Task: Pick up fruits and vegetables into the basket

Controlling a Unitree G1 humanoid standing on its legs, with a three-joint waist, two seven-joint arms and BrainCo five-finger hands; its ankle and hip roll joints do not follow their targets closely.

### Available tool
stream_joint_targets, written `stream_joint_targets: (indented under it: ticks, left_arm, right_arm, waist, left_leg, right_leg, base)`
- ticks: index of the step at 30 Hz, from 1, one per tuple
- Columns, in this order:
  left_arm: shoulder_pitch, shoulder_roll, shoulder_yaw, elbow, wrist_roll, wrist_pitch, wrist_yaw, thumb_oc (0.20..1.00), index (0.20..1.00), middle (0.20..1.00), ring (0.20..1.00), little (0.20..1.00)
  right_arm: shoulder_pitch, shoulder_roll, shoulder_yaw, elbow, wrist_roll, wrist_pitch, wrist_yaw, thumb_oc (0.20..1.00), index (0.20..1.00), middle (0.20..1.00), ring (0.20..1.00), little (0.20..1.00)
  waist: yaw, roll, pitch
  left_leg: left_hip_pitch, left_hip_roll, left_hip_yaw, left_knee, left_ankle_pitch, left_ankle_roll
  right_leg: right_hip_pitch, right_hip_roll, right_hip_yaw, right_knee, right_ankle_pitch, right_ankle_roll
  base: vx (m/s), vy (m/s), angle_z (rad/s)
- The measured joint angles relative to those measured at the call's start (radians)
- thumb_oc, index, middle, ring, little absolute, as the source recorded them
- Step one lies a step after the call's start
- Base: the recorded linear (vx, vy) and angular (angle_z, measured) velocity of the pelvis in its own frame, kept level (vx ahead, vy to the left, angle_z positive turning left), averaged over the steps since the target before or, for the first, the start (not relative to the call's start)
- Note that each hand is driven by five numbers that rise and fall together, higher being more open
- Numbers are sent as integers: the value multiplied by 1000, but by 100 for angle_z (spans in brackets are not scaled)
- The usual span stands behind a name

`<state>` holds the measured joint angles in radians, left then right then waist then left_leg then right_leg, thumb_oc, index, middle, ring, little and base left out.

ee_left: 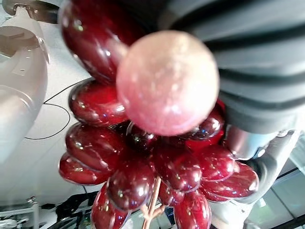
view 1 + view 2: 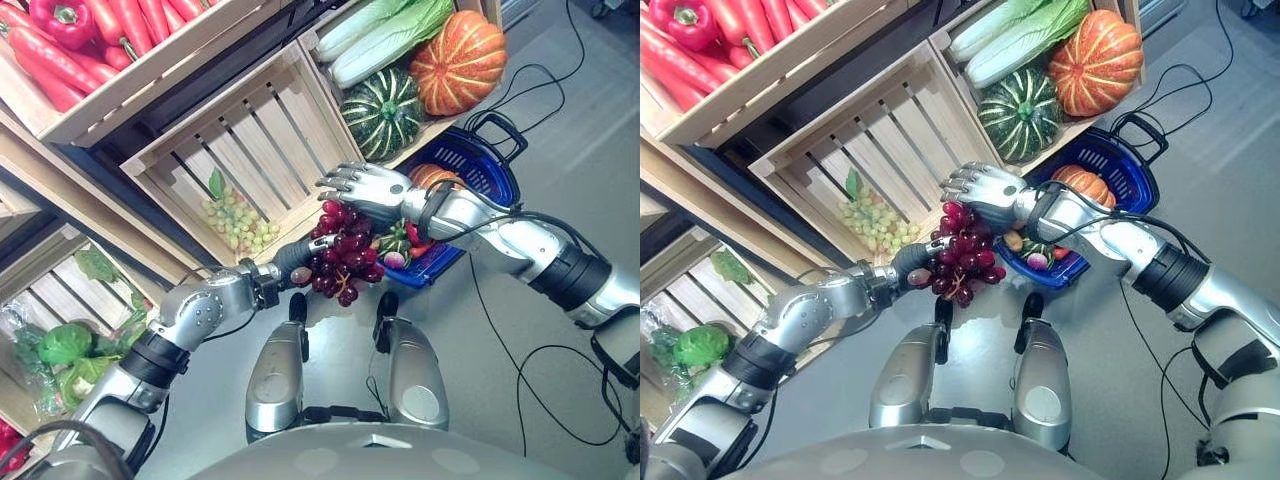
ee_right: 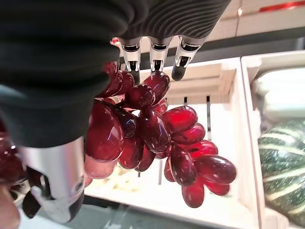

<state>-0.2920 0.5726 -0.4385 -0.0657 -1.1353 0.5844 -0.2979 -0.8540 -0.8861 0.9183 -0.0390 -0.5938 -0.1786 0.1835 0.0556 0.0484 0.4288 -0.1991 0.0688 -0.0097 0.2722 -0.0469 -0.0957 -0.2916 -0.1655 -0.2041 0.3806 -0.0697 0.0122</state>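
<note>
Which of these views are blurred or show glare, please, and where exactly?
Left wrist view: one pale pink grape sits very close to the lens and is out of focus, and the glossy dark red grape bunch behind it carries white highlights. Right wrist view: the dark ribbed cover is soft, the grapes sharper. Left eye view: evenly lit, the blue plastic basket clear.

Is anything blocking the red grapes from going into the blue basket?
Nothing visible does. The red grapes hang between the left hand and right hand, beside the blue basket, whose top is open above the produce already inside.
</note>
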Motion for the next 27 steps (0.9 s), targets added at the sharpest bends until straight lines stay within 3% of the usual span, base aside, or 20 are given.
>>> stream_joint_targets:
  ticks: [6,11,12,13,15,24,27]
  left_arm:
    - [-39,41,-30,-3,-4,0,-10,200,200,200,200,200]
    - [-55,41,-74,-3,-6,-1,-10,200,200,200,200,200]
    - [-55,41,-80,-3,-6,-1,-10,200,200,200,200,200]
    - [-55,40,-88,-3,-5,-1,-10,200,200,200,200,200]
    - [-55,48,-107,-3,-4,-8,-9,200,200,200,200,200]
    - [-55,54,-165,1,8,-45,39,200,200,200,200,200]
    - [-55,55,-178,2,30,-47,55,200,200,200,200,200]
  right_arm:
    - [-14,-5,0,-17,106,26,55,1000,1000,1000,1000,1000]
    - [-14,-14,-1,-24,261,76,190,1000,1000,1000,1000,1000]
    - [-14,-12,-1,-24,287,94,222,912,912,912,912,912]
    - [-14,-11,0,-24,312,109,257,765,765,765,765,765]
    - [-14,-6,2,-24,374,152,314,200,200,200,200,200]
    - [-1,59,3,34,529,364,440,200,200,200,200,200]
    - [9,87,2,62,539,393,456,200,200,200,200,200]
  waist:
    - [-5,0,0]
    - [-9,-3,2]
    - [-9,-3,2]
    - [-9,-4,2]
    - [-9,-7,4]
    - [-8,-21,12]
    - [-9,-21,12]
  left_leg:
    - [0,-1,1,-1,0,0]
    - [3,0,4,-8,0,0]
    - [5,0,4,-10,0,0]
    - [7,0,5,-12,0,0]
    - [15,0,6,-18,0,0]
    - [23,0,6,-18,1,0]
    - [23,0,6,-18,0,1]
  right_leg:
    - [0,0,1,-2,1,1]
    - [0,1,1,-5,1,1]
    - [0,1,2,-5,1,1]
    - [1,1,2,-6,1,1]
    - [6,1,1,-7,1,1]
    - [16,0,-1,-13,1,2]
    - [17,1,-1,-12,1,2]
  base:
    - [-4,25,0]
    - [-6,21,-1]
    - [0,0,0]
    - [0,0,0]
    - [0,0,0]
    - [0,0,0]
    - [0,0,0]
